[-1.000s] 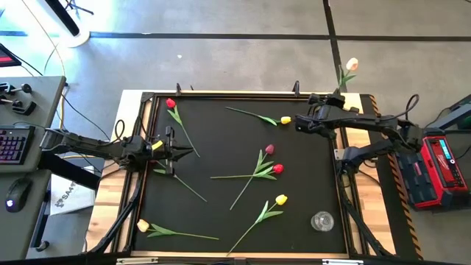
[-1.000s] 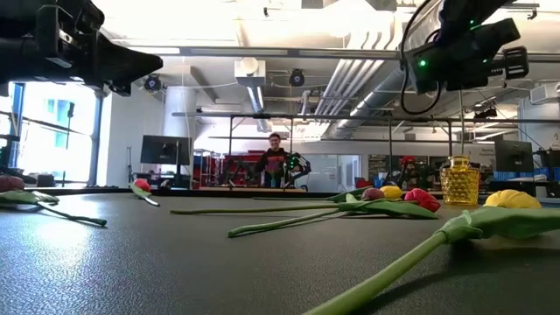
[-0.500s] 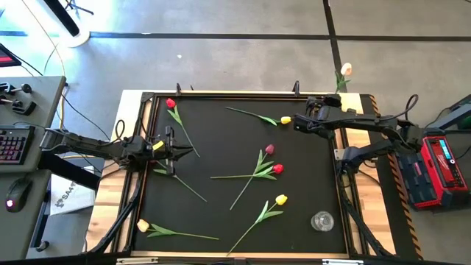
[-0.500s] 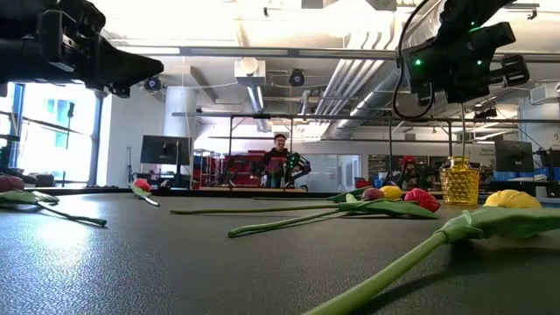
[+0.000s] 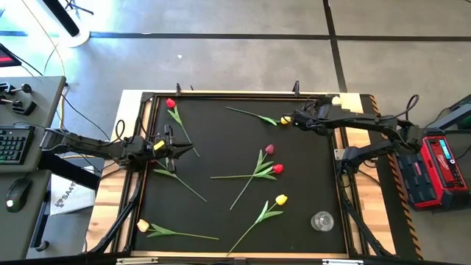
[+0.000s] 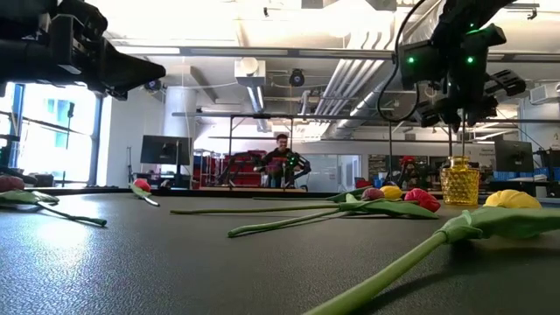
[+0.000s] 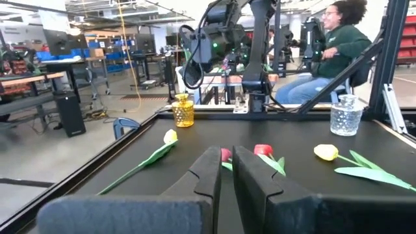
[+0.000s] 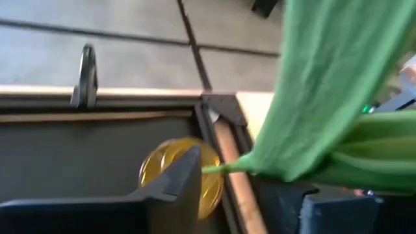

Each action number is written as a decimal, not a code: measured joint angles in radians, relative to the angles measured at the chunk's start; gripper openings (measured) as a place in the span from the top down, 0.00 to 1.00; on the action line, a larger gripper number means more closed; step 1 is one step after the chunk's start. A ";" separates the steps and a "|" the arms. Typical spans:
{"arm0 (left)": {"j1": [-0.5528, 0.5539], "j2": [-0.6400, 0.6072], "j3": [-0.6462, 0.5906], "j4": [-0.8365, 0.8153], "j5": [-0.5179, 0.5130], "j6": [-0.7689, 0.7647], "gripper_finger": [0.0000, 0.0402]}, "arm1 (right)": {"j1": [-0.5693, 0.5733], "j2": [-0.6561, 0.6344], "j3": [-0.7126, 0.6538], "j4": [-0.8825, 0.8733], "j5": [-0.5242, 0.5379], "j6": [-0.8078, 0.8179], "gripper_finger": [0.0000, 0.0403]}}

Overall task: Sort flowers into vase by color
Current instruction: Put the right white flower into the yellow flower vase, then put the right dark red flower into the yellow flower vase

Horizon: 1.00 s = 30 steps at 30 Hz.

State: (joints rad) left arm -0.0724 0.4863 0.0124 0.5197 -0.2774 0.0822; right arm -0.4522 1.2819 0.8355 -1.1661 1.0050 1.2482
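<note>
Several tulips lie flat on the black mat [image 5: 221, 132], among them a red one [image 5: 171, 103], a yellow one [image 5: 285, 120] and a dark red one [image 5: 269, 149]. At the far right corner my right gripper [image 8: 253, 182] is open over the yellow vase [image 8: 162, 169]. A tulip's thin stem [image 8: 221, 169] and broad green leaf [image 8: 325, 91] stand between its fingers. The stem [image 6: 456, 144] runs down to the vase [image 6: 459, 182]. That tulip's head just shows at the gripper's far edge. My left gripper [image 5: 193, 152] hovers shut over the mat's left side, holding nothing. My right gripper has the tulip's stem [image 8: 224, 168] and leaf between its spread fingers, which slant down from above the vase. The leaf covers the place where they might meet, so I cannot tell whether a finger touches the tulip.
A clear glass vase [image 5: 321, 221] stands at the mat's near right. A raised black frame [image 5: 151, 99] runs round the mat. A person sits beyond the table's right side [image 7: 338, 39]. A keyboard [image 5: 11, 143] lies on a desk at the left.
My right gripper has tipped downward and rolled over the far right corner. The cream tulip head, which stood out beyond the far edge, has swung in toward the gripper and now just shows at its far edge. In the low view the stem now hangs down to the yellow vase.
</note>
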 joint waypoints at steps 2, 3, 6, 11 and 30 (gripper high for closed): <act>0.000 0.000 0.000 0.000 -0.007 0.000 0.93 | 0.000 0.000 0.004 -0.003 -0.055 0.000 0.64; 0.000 0.000 0.000 0.000 -0.015 0.000 0.93 | 0.000 0.000 0.012 -0.010 -0.089 0.000 0.63; 0.000 0.000 0.000 0.000 -0.025 0.001 0.93 | 0.000 0.000 0.052 -0.054 -0.208 0.000 0.59; 0.000 0.000 0.000 0.000 -0.025 0.004 0.93 | 0.000 0.000 0.167 -0.202 -0.420 0.000 0.57; 0.000 0.000 0.000 -0.003 -0.022 -0.003 0.93 | 0.034 -0.001 0.508 -0.312 -0.450 -0.237 0.57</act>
State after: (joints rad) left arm -0.0727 0.4862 0.0124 0.5163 -0.2996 0.0792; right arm -0.4183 1.2812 1.3430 -1.4776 0.5548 1.0109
